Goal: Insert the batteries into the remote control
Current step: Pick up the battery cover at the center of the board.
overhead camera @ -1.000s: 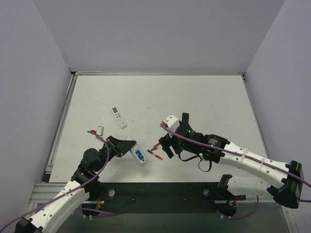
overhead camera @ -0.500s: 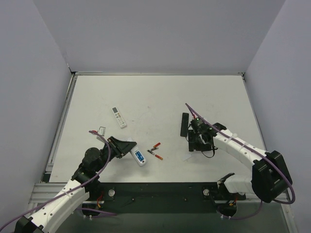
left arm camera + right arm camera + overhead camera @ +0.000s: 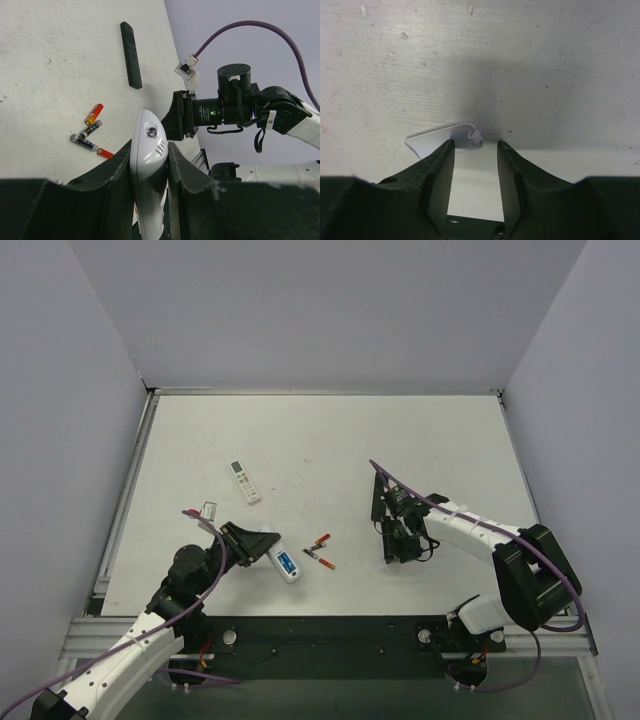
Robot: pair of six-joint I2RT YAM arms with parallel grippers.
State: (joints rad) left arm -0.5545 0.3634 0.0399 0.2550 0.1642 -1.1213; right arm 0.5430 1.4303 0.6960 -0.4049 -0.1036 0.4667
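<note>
My left gripper (image 3: 150,146) is shut on the white remote control (image 3: 148,165), held edge-up between its fingers. From above, the remote (image 3: 288,562) sticks out of that gripper (image 3: 263,545) with a small blue screen showing. The batteries (image 3: 84,142) lie in a loose cluster on the table, dark bluish cells mixed with red ones (image 3: 94,113); from above the cluster (image 3: 319,551) sits just right of the remote. My right gripper (image 3: 476,145) points straight down at the table, jaws partly open, over one end of a thin white plastic cover (image 3: 437,141).
A slim black remote (image 3: 379,496) lies just behind my right gripper (image 3: 396,543) and shows in the left wrist view too (image 3: 131,55). A second white remote (image 3: 245,481) lies at the back left. A small white camera is fixed to the left arm.
My right arm has pulled away from the battery cluster to the right and come down over the white cover, its jaws narrowing. The left arm and the remote have stayed put.
</note>
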